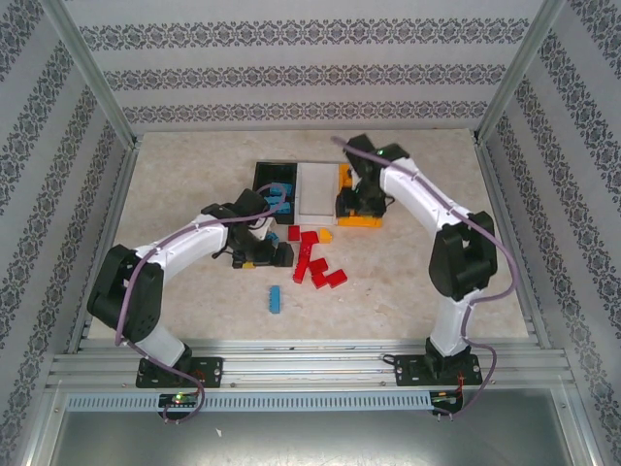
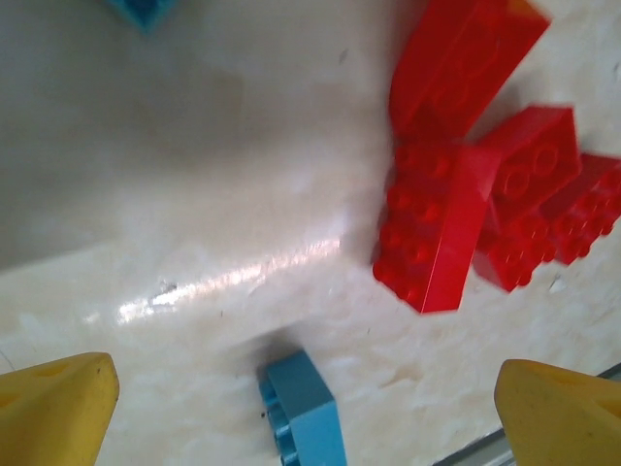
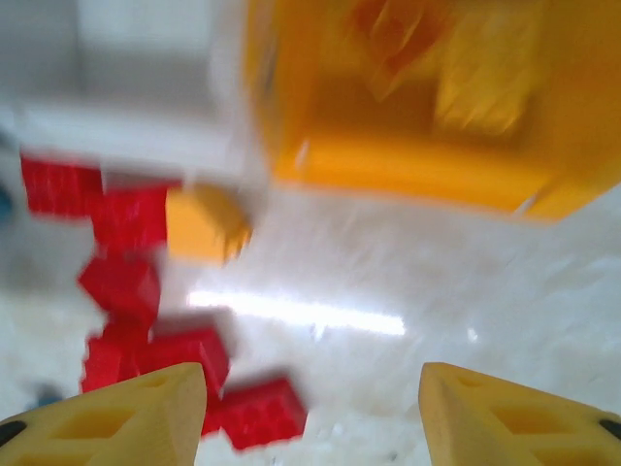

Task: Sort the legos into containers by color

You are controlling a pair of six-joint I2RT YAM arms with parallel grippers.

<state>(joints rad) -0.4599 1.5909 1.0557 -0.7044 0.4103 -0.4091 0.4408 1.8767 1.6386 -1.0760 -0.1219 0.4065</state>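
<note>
Top view: black plastic bin, white bin and orange-yellow bin in a row; red studded bricks on marbled counter; light blue brick, long axis near-to-far.
Left wrist: left end effector spread, empty, over probably that brick.
Right wrist: right end effector spread, empty.

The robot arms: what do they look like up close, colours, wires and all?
The left arm and right arm each have smooth white shells between chunky black joints. A lilac cable trails along each from a black base bolted to a metal rail. The fingers are wedge-shaped and yellow.
</note>
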